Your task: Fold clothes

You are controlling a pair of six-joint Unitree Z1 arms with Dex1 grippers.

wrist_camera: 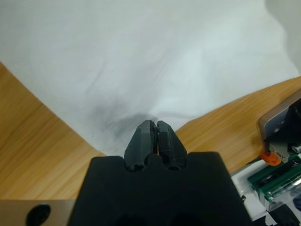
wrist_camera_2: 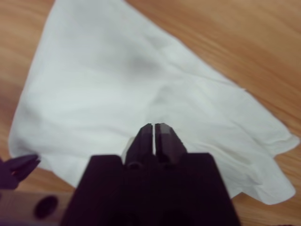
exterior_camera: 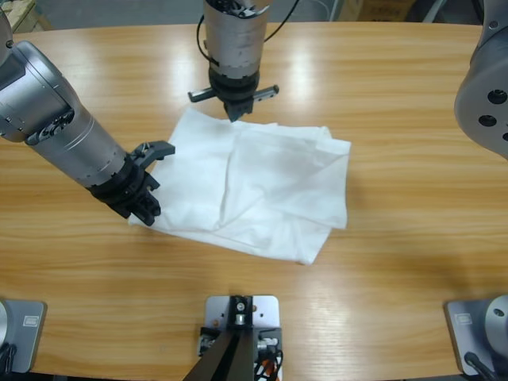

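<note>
T-shirt [exterior_camera: 270,182] is lying roughly mid-table [exterior_camera: 397,95] for me right now, white and folded over into a rumpled, vaguely rectangular bundle with a few layers stacked on each other. Starting at the left: the left gripper [exterior_camera: 145,208] comes in from the left edge and sits right at the shirt's lower-left corner. In its wrist cam the two black jaws are pressed together with no gap, tips right at the fabric's edge, though honestly I can't tell if any cloth is actually pinched between them. Moving across, the shirt's top layer has a diagonal crease running down the middle, and its right side ends in loose, uneven corners. The right gripper [exterior_camera: 235,113] hangs down from the top middle, at the shirt's far edge, jaws closed too, pointing down over the fabric.
</note>
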